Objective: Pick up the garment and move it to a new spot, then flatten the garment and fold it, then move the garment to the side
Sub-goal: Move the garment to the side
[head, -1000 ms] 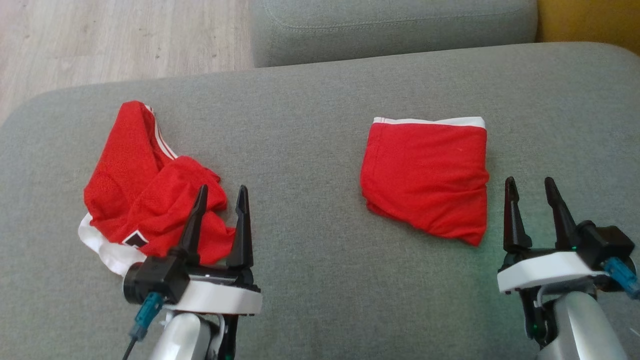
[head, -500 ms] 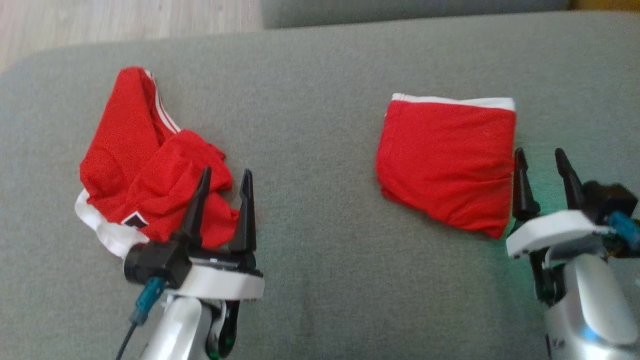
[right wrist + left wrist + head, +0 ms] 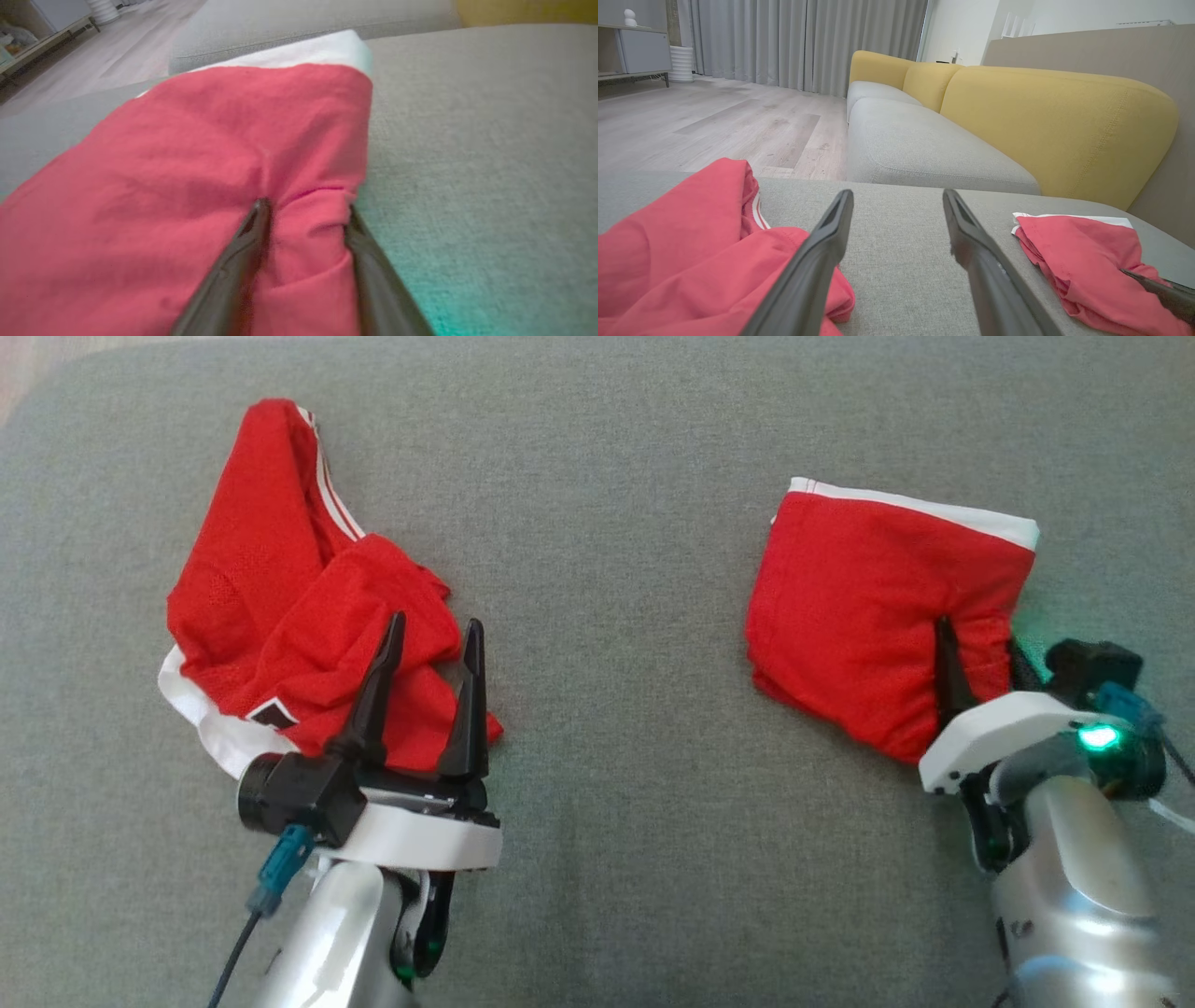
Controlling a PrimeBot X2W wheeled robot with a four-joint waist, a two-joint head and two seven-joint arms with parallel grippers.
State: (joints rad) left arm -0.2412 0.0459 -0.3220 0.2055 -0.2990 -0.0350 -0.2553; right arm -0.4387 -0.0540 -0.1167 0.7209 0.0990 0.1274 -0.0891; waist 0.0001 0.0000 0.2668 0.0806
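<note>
Right gripper (image 3: 977,635) straddles the 4 o'clock edge of the folded garment (image 3: 868,616). Its two dark fingers (image 3: 247,242) stand somewhat apart with a puckered ridge of red cloth between them and touching both. Whether they truly pinch it cannot be told. A green light (image 3: 1099,737) glows on that wrist and tints the fabric beside it.

The folded garment lies at 3 o'clock in the head view on the grey cushion (image 3: 607,569), with a plain white band (image 3: 920,509) along its 12 o'clock edge. No lettering shows on it.

Left gripper (image 3: 436,619) is spread wide and holds nothing. Its fingertips are over the 5 o'clock part of a crumpled garment (image 3: 280,607), which lies at 9 o'clock, well apart from the folded one. That red piece has white stripes, a white hem and a small black patch (image 3: 274,714) edged in white at 7 o'clock. The patch is too small to read.

Beyond the cushion, the left wrist view shows a yellow backrest (image 3: 1041,116) at 2 o'clock and a wooden floor (image 3: 714,126) at 10 o'clock.
</note>
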